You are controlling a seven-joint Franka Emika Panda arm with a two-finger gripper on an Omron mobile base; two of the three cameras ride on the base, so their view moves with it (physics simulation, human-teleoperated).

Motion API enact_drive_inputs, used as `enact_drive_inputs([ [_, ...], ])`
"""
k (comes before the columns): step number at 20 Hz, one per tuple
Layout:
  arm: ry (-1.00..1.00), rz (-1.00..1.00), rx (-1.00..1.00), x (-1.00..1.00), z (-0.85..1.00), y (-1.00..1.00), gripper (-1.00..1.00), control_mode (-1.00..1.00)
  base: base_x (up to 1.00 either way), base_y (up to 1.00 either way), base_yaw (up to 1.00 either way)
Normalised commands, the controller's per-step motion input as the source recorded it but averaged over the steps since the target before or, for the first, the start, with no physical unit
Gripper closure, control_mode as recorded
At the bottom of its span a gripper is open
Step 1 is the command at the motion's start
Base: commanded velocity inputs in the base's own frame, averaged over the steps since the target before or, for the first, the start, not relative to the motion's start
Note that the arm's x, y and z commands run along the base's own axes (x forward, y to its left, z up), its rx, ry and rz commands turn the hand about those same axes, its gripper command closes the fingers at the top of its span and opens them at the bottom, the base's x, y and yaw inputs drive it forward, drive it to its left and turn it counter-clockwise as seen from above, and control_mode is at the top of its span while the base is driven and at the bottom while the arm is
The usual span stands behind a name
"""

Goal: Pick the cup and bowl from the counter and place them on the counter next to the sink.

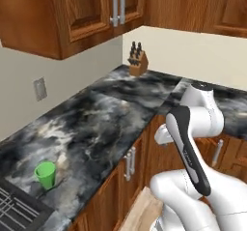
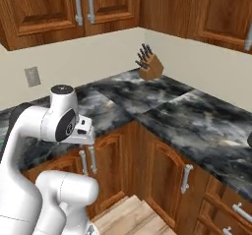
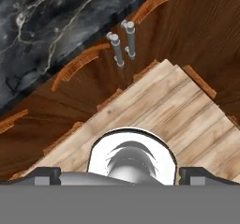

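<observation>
Gripper (image 3: 120,175) jaws wide, empty, aimed at the floor. Green cup (image 1: 46,174) sits near the counter (image 1: 106,123) edge; a sloppy approach could knock it off.

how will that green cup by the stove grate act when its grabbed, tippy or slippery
The cup is small and looks like thin plastic, so probably light and rigid. It stands upright, taller than wide, so a sideways nudge could likely tip it and let it roll. Its smooth tapered wall and the glossy counter suggest it may slip or slide.
</observation>
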Motion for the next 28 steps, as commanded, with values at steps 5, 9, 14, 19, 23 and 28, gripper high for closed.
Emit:
enact_drive_inputs([
  [5,0.00,0.00,0.00,0.00,0.00,0.00,-1.00,1.00,0.09,0.09,-0.66],
  [9,0.00,0.00,0.00,0.00,0.00,0.00,-1.00,1.00,0.07,-0.23,-0.71],
  [14,0.00,0.00,0.00,0.00,0.00,0.00,-1.00,1.00,0.57,-0.21,-0.51],
  [19,0.00,0.00,0.00,0.00,0.00,0.00,-1.00,1.00,0.66,-0.90,-0.18],
  [23,0.00,0.00,0.00,0.00,0.00,0.00,-1.00,1.00,0.42,-1.00,-0.16],
  [28,0.00,0.00,0.00,0.00,0.00,0.00,-1.00,1.00,0.05,-0.89,-0.30],
])
